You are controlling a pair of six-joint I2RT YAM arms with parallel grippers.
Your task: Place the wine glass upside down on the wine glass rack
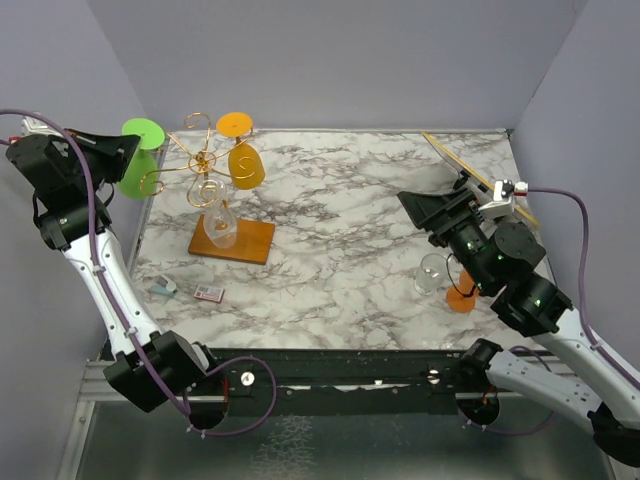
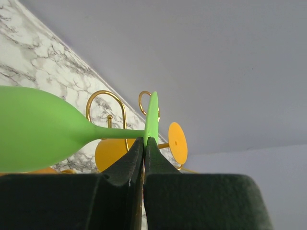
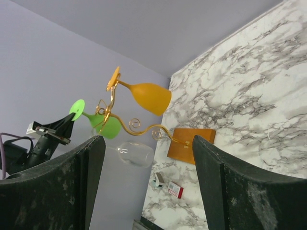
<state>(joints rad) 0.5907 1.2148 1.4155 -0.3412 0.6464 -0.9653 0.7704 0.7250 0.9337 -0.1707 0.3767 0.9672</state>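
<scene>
The green wine glass point(image 1: 133, 172), smooth with a flat disc foot, is bowl-down just beside the nearest curl of the thin gold-wire wine glass rack point(image 1: 205, 160), the left tool point(image 2: 145, 141) clamped on the foot's edge. Hanging is in hand; next, I judge, the stem must slide into that spiral before release. The right tool point(image 3: 147, 141) gapes empty above the marble-veined table point(image 1: 340, 260).

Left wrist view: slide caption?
Left gripper shut on foot of green wine glass, near gold wire rack holding orange wine glass.
</scene>
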